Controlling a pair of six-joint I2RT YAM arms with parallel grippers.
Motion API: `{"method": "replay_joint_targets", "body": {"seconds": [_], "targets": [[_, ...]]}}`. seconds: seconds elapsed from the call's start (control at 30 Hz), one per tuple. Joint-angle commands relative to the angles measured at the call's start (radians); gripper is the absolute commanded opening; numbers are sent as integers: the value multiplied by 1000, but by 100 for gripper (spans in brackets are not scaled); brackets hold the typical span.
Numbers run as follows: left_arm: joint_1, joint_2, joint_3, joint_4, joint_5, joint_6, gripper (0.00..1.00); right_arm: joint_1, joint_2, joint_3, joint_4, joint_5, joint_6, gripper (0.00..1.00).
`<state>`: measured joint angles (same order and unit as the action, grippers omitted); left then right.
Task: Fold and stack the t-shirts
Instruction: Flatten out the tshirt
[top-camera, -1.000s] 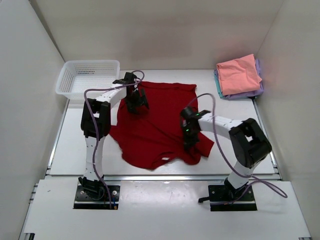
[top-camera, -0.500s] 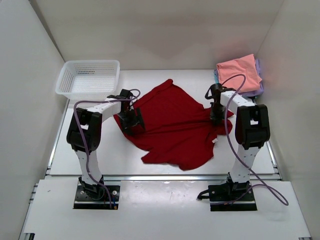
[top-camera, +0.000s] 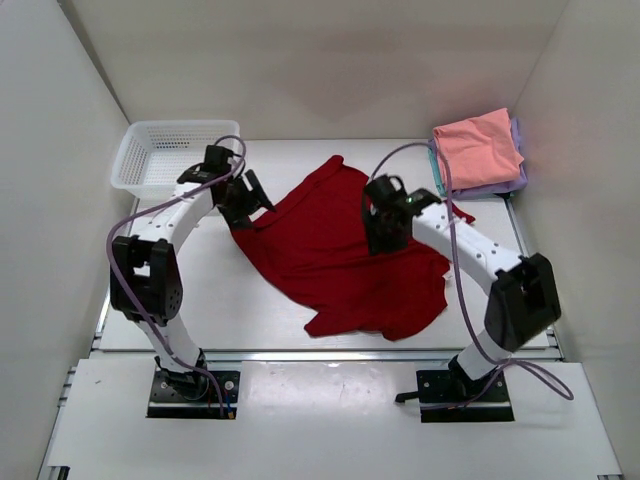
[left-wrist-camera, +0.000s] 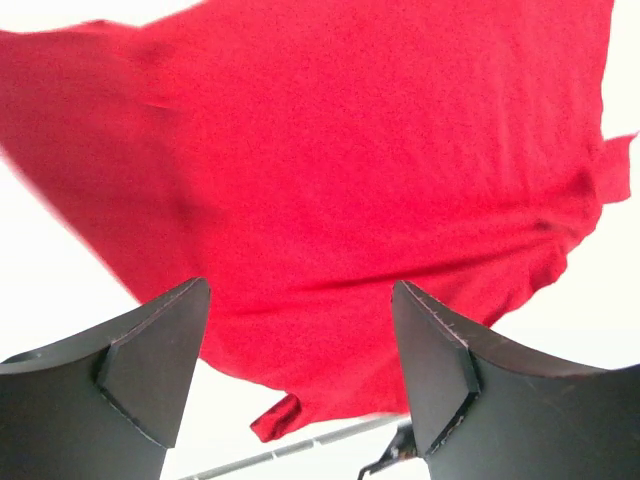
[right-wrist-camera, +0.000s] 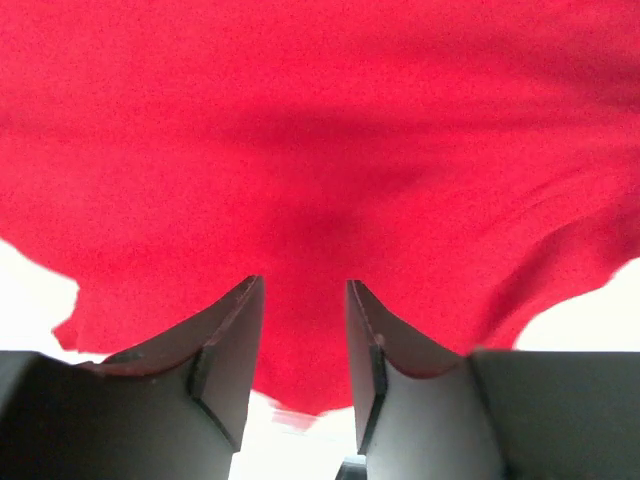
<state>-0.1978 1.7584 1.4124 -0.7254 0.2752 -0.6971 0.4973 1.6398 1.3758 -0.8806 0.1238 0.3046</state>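
Your left tool (left-wrist-camera: 300, 290) is matte black, and so is your right tool (right-wrist-camera: 304, 285). Beneath both you see the dark red t-shirt (top-camera: 340, 250), plain with no print, on the white counter (top-camera: 200, 290). Right of your right tool, the salmon pink t-shirt (top-camera: 480, 148) tops the lavender t-shirt (top-camera: 490, 188) and the teal t-shirt (top-camera: 435, 172). Left of your left tool is the white mesh basket (top-camera: 150, 155).

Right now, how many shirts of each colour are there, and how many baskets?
Dark red shirt: 1
Salmon pink shirt: 1
Lavender shirt: 1
Teal shirt: 1
White basket: 1
Total: 5
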Motion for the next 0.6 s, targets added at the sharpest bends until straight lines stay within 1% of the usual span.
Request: {"method": "replay_joint_targets", "body": {"seconds": [0.0,0.03,0.07,0.13,0.2,0.23,0.3,0.37,0.43,0.47,0.5,0.53,0.57], "targets": [[70,-49,-62,-8,-80,-1,84,59,-98,-154,-49,-90,144,37],[80,-48,-79,7,-105,10,84,52,-151,-208,-37,-116,171,38],[81,-43,-81,14,-117,16,85,46,-172,-249,-28,-154,182,38],[77,-16,-64,21,-166,33,85,15,-231,-303,-18,-170,203,40],[67,15,-38,38,-183,45,84,-34,-300,-348,-8,-180,208,40],[64,33,-21,49,-194,48,85,-48,-320,-375,-12,-188,197,41],[57,70,14,63,-192,47,84,-113,-362,-414,-11,-207,192,41],[46,113,81,41,-223,48,83,-149,-380,-451,-20,-210,177,41],[37,176,137,0,-252,54,79,-166,-396,-461,-30,-201,174,41],[34,191,169,-24,-272,54,73,-181,-402,-469,-26,-204,162,41],[25,222,195,-37,-272,59,63,-189,-408,-474,-35,-208,165,40],[18,240,206,-60,-292,62,57,-201,-403,-478,-32,-201,160,41],[18,248,221,-77,-327,67,56,-203,-414,-488,-31,-214,162,41]]}}
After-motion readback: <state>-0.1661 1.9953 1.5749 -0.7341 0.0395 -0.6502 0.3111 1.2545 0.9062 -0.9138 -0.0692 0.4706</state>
